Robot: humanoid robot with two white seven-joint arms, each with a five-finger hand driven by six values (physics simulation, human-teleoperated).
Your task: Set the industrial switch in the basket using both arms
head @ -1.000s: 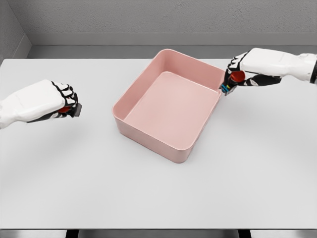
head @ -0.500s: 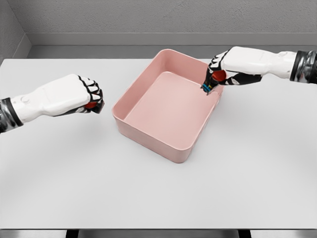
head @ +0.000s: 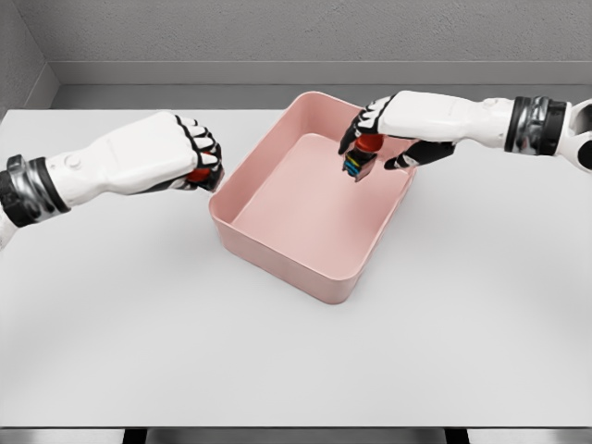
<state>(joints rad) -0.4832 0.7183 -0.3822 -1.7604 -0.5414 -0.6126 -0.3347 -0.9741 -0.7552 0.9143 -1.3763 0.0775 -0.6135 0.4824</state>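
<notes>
White table (head: 139,351); I've small rigid switches at both hands: right hand (head: 370,125) opening over the pink basket (head: 277,254), left hand (head: 190,157) closed at its nine o'clock.

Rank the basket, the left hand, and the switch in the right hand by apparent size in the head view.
1. Basket, by far the largest.
2. Left hand, a closed fist around a mostly hidden red item.
3. Switch at the right hand, smallest, though partly covered by fingers.

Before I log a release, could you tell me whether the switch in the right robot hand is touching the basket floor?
Apart: the head view shows the switch at the fingers of the opening right robot hand, hanging above the basket.
</notes>
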